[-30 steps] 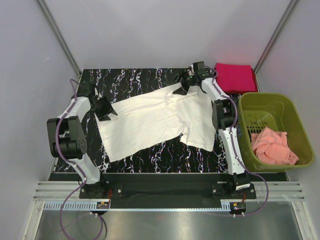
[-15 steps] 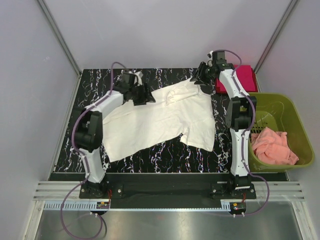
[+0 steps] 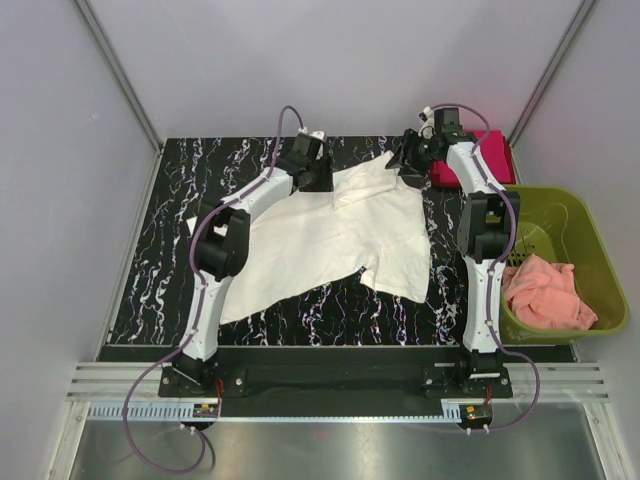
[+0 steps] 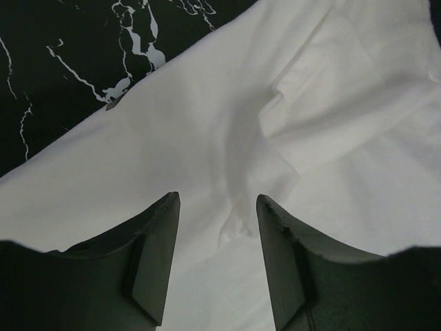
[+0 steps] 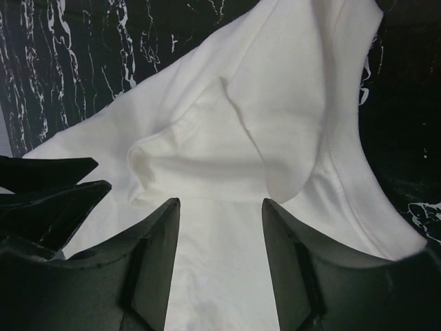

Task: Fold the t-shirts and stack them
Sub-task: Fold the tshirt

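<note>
The cream-white t-shirt (image 3: 320, 240) lies spread on the black marbled table (image 3: 180, 190), plain side up, with folds bunched along its far edge. My left gripper (image 3: 316, 178) hovers over that far edge, jaws apart above a wrinkle of white cloth (image 4: 331, 103); in its wrist view the left gripper (image 4: 217, 200) holds nothing. My right gripper (image 3: 406, 165) is at the shirt's far right corner. In its own view the right gripper (image 5: 220, 203) is open over a rolled fold of the shirt (image 5: 275, 83). The magenta-red t-shirt (image 3: 497, 158) lies folded at the far right corner, partly behind the right arm.
An olive-green basket (image 3: 590, 250) stands off the table's right edge with a pink cloth (image 3: 545, 295) inside. Grey walls close in the back and both sides. Both arms stretch far across the table towards its back.
My left arm has swung from the shirt's left end to its far edge near the middle. My right gripper has shifted slightly right along the far edge. The shirt's far right corner has bunched up.
</note>
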### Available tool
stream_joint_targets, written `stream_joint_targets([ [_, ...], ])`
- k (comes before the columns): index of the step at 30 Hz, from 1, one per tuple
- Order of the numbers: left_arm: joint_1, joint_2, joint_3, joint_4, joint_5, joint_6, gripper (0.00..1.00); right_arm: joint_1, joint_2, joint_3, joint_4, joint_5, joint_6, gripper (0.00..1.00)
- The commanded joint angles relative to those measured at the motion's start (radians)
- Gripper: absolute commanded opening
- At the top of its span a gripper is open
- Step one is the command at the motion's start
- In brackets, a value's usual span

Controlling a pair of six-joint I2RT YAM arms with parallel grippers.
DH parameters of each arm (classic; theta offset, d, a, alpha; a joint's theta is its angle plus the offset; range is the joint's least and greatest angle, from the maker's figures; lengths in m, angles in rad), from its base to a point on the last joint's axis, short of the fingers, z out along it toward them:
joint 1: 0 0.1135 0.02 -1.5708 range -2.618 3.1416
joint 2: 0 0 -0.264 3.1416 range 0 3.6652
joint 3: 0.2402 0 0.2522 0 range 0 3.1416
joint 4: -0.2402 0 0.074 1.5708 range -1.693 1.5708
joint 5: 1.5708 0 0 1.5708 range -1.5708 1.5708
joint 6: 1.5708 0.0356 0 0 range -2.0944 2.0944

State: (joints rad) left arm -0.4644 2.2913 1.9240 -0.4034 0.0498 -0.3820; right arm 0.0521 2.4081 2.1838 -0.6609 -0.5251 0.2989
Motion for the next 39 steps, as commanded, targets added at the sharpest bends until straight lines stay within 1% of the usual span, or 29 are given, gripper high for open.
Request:
stream_joint_targets([
  [1,-0.04,0.025,0.072,-0.012,-0.112,0.084,0.54,0.005,0.005,-0.01,0.066,-0.071,-0.012,0.59],
  [3,-0.072,0.028,0.073,-0.012,-0.142,0.136,0.53,0.003,0.006,-0.022,0.073,-0.082,0.0,0.58],
  [7,-0.1,0.034,0.078,-0.031,-0.203,0.169,0.54,-0.001,-0.001,-0.035,0.066,-0.084,-0.009,0.58],
  [13,-0.111,0.03,0.084,-0.009,-0.231,0.172,0.54,-0.012,-0.041,-0.104,0.102,-0.099,0.017,0.57],
  [16,-0.118,0.031,0.099,-0.002,-0.225,0.176,0.56,-0.014,-0.047,-0.124,0.109,-0.104,0.017,0.57],
  [20,-0.134,0.052,0.13,-0.012,-0.237,0.193,0.59,-0.014,-0.058,-0.14,0.115,-0.102,0.016,0.57],
  [24,-0.146,0.068,0.145,-0.034,-0.24,0.204,0.59,-0.018,-0.061,-0.153,0.129,-0.107,0.022,0.57],
  [29,-0.174,0.079,0.151,-0.022,-0.255,0.247,0.55,-0.023,-0.061,-0.153,0.138,-0.119,0.042,0.56],
  [32,-0.19,0.106,0.191,-0.049,-0.287,0.275,0.54,-0.026,-0.066,-0.153,0.138,-0.121,0.04,0.56],
  [36,-0.201,0.137,0.227,-0.084,-0.32,0.31,0.54,-0.032,-0.072,-0.162,0.138,-0.124,0.04,0.56],
  [39,-0.203,0.148,0.231,-0.081,-0.344,0.336,0.53,-0.037,-0.078,-0.174,0.15,-0.124,0.042,0.56],
])
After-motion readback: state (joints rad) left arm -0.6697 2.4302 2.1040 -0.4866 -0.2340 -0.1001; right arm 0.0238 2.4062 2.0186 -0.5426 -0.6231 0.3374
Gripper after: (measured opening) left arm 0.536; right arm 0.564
